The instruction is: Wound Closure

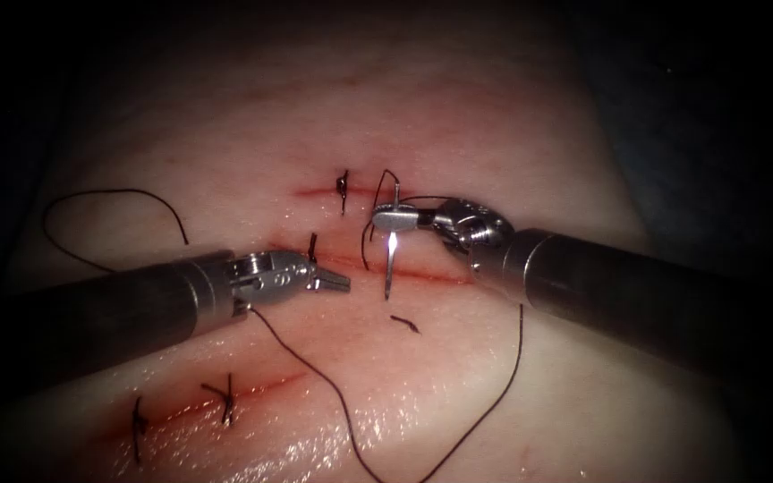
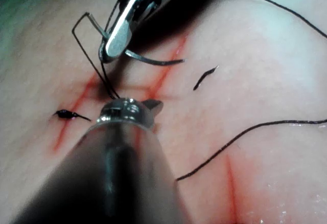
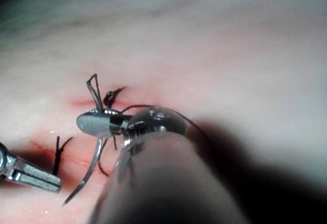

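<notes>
While the curved needle [image 1: 390, 259] hangs clear above the tissue [image 1: 458, 116], the right arm's tool [image 1: 385, 216] has its jaws clamped on it near the thread end, point aimed down toward the middle cut [image 1: 422, 275]. Thread [image 1: 485, 411] loops up from the needle's tail beside the jaws, then trails down the tissue in a long curve. To the left of the needle, the left arm's tool [image 1: 340, 283] lies over the same cut with its jaws nearly together, holding nothing that can be made out. A tied stitch [image 1: 312, 246] stands just behind its tip. Another knot [image 1: 344, 185] sits on the upper cut [image 1: 315, 190]. A short cut end of thread [image 1: 406, 323] lies loose below the needle. Two further stitches [image 1: 227, 398] cross the lower cut [image 1: 252, 391], well apart from both tools.
</notes>
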You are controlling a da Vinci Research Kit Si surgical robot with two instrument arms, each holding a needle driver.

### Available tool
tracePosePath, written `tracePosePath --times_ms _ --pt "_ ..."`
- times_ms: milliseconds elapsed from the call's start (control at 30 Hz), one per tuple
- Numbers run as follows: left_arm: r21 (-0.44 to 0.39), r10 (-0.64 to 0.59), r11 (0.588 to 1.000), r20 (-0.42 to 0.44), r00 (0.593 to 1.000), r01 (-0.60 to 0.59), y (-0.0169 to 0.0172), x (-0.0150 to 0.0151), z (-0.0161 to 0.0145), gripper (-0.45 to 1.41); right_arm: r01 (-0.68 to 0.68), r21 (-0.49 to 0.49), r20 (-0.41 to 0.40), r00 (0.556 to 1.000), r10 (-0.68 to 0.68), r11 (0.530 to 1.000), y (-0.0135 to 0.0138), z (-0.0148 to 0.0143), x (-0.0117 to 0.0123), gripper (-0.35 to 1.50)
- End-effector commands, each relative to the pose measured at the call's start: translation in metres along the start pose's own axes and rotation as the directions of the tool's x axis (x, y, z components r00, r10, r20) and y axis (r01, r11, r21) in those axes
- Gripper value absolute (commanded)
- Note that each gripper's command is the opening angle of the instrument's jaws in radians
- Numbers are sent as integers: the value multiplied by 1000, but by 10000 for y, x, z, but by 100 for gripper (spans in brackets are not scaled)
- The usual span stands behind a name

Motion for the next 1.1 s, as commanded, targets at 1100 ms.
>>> tracePosePath --times_ms 1100 --pt "-96 -28 994 259 965 55 -79 -47 75 -45 192 23 -42 981 -191 981 -10 7 -4 -35"
